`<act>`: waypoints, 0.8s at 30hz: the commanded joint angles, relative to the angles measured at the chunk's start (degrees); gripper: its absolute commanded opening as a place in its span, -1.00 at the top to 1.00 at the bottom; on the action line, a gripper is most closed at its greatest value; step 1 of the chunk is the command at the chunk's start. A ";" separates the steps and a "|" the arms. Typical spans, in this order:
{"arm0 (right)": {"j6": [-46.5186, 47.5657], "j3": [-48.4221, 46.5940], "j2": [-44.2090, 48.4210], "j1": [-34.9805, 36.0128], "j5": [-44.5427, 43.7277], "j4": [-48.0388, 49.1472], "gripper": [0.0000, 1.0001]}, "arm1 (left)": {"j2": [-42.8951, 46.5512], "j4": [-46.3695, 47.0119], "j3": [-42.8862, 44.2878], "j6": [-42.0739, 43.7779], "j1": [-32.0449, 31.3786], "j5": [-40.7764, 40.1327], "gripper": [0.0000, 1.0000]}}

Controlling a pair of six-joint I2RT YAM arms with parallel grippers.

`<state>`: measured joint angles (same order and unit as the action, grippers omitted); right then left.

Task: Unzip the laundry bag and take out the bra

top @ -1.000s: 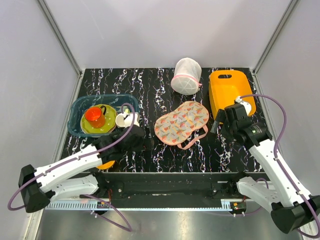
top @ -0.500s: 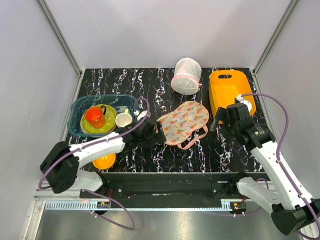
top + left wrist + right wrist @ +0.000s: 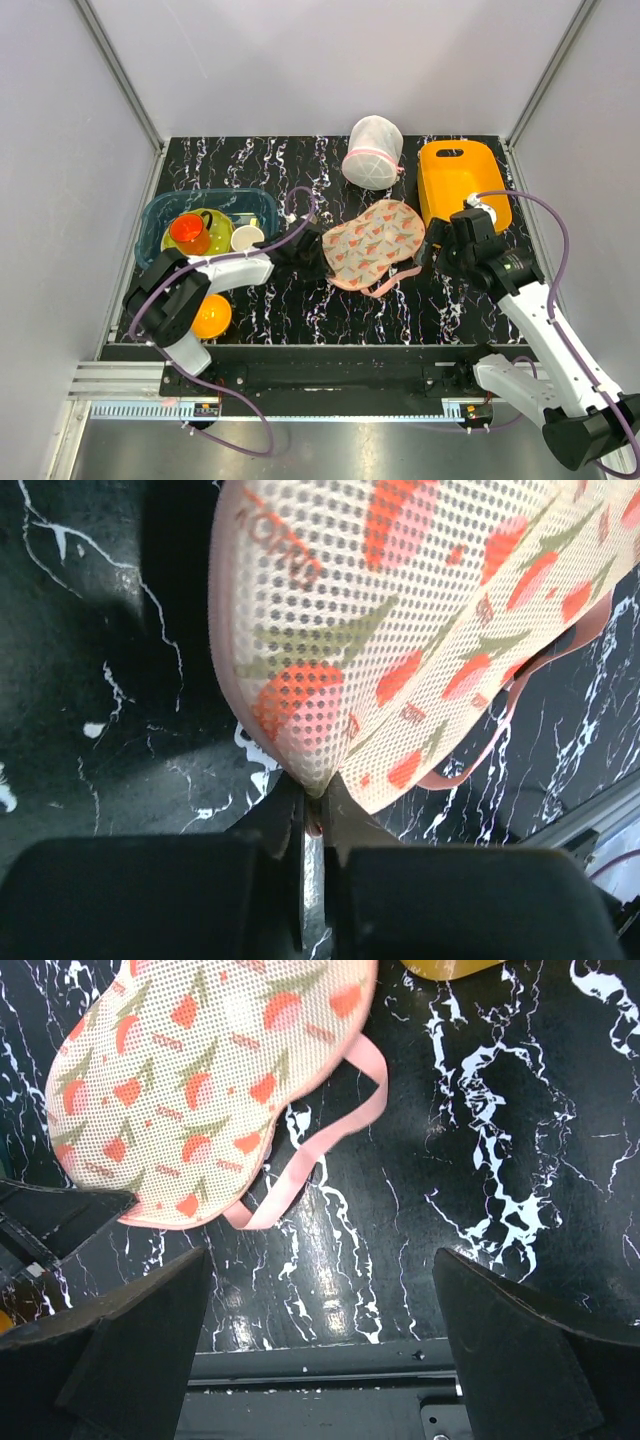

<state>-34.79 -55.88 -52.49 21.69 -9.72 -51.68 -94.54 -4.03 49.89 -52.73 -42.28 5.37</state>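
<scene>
The laundry bag [image 3: 375, 243], a flat beige-pink pouch with orange and green print and pink strap loops, lies mid-table. My left gripper [image 3: 318, 258] is at its left end, shut on the bag's edge. In the left wrist view the printed mesh [image 3: 400, 610] bulges up from between the pinched fingertips [image 3: 345, 815]. My right gripper [image 3: 441, 250] hovers open just right of the bag, with the bag [image 3: 190, 1080] and its pink strap [image 3: 330, 1130] below and to the left of its fingers [image 3: 120, 1350]. The bra is hidden.
A rounded white mesh bag [image 3: 373, 152] stands at the back, with an orange tub [image 3: 460, 180] to its right. At the left, a teal basket [image 3: 160, 208] holds a red cup [image 3: 189, 232], a green plate and a white cup [image 3: 246, 238]. An orange bowl [image 3: 210, 315] sits near the front left.
My left arm swung right from beside the basket to the bag's left end and shut on its edge. The bag shifted slightly to the right. The right arm barely moved.
</scene>
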 commanded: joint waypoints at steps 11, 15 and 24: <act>-5.46 10.78 0.19 1.68 19.64 16.08 -0.99 | 29.41 -16.24 -0.06 3.43 1.85 8.59 1.00; -8.54 13.51 1.33 2.83 16.40 17.93 -0.99 | 32.57 -18.64 0.56 1.59 2.64 12.56 1.00; -9.25 12.55 2.83 6.26 10.68 14.77 -0.99 | 32.32 -14.95 0.21 -3.18 -3.48 10.57 0.96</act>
<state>-43.27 -41.91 -50.48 27.07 3.99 -36.91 -62.94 -21.78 49.12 -55.11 -40.77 16.91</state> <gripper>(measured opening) 0.994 0.028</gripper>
